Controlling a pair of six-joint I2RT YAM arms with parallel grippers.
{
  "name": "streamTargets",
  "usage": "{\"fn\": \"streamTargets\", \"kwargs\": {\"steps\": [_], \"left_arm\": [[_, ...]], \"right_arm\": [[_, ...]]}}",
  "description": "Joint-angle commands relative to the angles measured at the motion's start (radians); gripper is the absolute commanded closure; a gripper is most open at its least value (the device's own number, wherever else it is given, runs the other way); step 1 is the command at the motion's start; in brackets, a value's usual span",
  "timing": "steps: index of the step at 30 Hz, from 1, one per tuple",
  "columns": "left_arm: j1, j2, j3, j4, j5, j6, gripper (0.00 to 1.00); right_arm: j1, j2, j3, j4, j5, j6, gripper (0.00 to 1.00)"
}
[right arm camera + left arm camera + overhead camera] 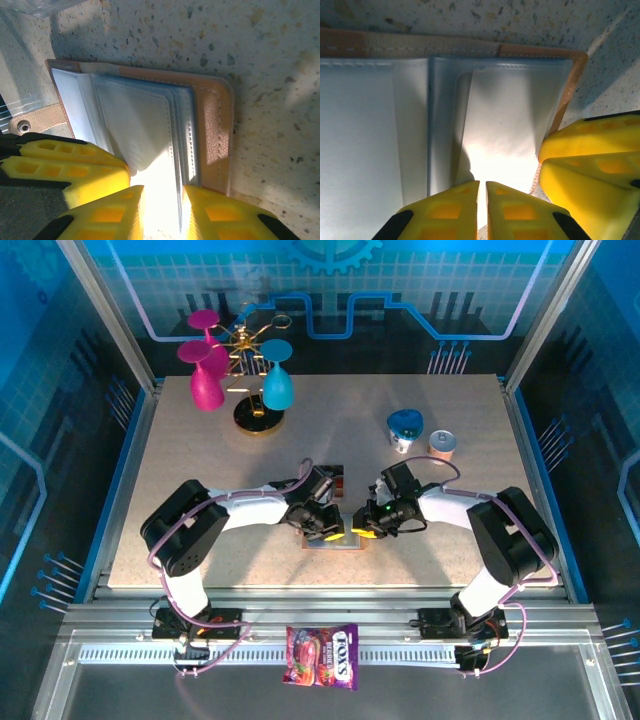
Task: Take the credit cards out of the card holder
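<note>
- Brown card holder (215, 125) lying open on the speckled tabletop (350, 410), directly beneath both hands, with its grey-blue pocket leaves showing.
- Left hand (482, 190) closed almost fully on the near edge of one pale pocket leaf, with only a thin bright sliver between its yellow fingers.
- Right hand (162, 210) reaching in from the opposite side, fingers narrowly apart either side of another leaf's stitched edge. Cannot tell whether pinching it or merely around it.
- Very crowded: yellow fingers (590, 165) of the right hand just beside the left hand, against the holder's brown corner.
- Tan strap with a metal snap (22, 125) poking out just past the left hand's fingers, at the holder's far side from the right hand.
- Small dark reddish rectangle (337, 480) just beyond the left hand, too small to name.
- Well beyond the left hand: gold rack (255, 420) carrying two magenta glasses (205, 380) and a teal glass (277, 385).
- Beyond the right hand, apart from it: blue cup (405, 427) and a small peach-topped can (442, 445) side by side.
- Behind both hands, off the tabletop between the arm bases: purple-red candy packet (322, 655).
</note>
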Motion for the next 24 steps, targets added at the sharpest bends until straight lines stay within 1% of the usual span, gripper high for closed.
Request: {"fn": "streamTargets", "kwargs": {"steps": [1,3,5,10,18,21,24], "left_arm": [[0.008,-0.025,-0.015,-0.001,-0.014,-0.01,0.88],[0.008,-0.024,-0.016,-0.001,-0.013,-0.011,0.88],[0.007,-0.02,-0.015,0.001,-0.011,-0.011,0.87],[0.007,-0.026,-0.014,0.003,-0.011,-0.012,0.88],[0.009,-0.026,-0.01,-0.021,-0.027,-0.002,0.88],[0.011,-0.02,-0.01,-0.04,-0.038,0.008,0.88],[0.01,-0.016,-0.005,-0.074,-0.062,0.025,0.87]], "right_arm": [[0.015,0.006,0.011,0.011,-0.012,0.009,0.75],[0.015,0.004,0.011,0.011,-0.013,0.01,0.78],[0.015,0.006,0.012,0.013,-0.012,0.011,0.78],[0.017,0.016,0.009,0.019,-0.01,0.012,0.75],[0.022,0.035,0.009,0.03,-0.013,0.013,0.75],[0.022,0.036,0.006,0.03,-0.008,0.014,0.73],[0.023,0.038,0.005,0.028,-0.003,0.012,0.67]]}}
